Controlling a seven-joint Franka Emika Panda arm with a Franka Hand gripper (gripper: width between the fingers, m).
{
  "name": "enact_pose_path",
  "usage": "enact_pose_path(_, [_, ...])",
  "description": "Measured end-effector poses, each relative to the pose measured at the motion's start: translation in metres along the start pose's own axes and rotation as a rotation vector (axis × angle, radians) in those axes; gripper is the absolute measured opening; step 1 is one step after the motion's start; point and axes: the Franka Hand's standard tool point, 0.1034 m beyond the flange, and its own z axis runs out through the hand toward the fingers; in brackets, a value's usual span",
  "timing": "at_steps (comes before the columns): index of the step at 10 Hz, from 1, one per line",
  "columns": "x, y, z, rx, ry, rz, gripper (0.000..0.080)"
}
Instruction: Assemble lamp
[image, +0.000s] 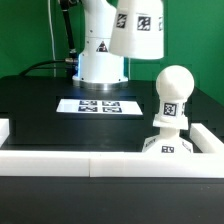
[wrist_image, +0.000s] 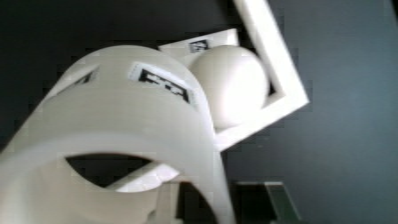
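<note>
The lamp shade (image: 138, 30) hangs in the air, tagged and tapered, well above the black tabletop (image: 40, 100). It sits higher than the bulb (image: 172, 92) and toward the exterior view's left of it, without touching it. The claw is holding the shade. In the wrist view the shade (wrist_image: 125, 120) fills the foreground with its open mouth away from the camera. The bulb stands upright on the square base (image: 166, 146), which lies against the white rail (image: 60, 158). The marker board (image: 98, 105) lies flat on the tabletop behind the bulb, beside the arm's pedestal (image: 100, 62).
</note>
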Motion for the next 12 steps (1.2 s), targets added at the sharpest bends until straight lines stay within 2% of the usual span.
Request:
enact_pose_path(3, [-0.005,-0.025,0.013,-0.006,-0.004,0.005,0.0044])
enact_pose_path(5, [-0.004,-0.043,0.031,-0.015,0.000,-0.019,0.0044])
enact_pose_path(7, [-0.005,-0.053,0.046,-0.024,0.000,-0.035,0.0044])
enact_pose_path(8, [-0.005,-0.056,0.056,-0.027,0.003,-0.041,0.0044])
enact_pose_path(10, [-0.004,-0.052,0.072,-0.037,0.000,-0.066,0.0044])
enact_pose_path(12, [-0.007,-0.040,0.089,-0.040,0.016,-0.072,0.0044])
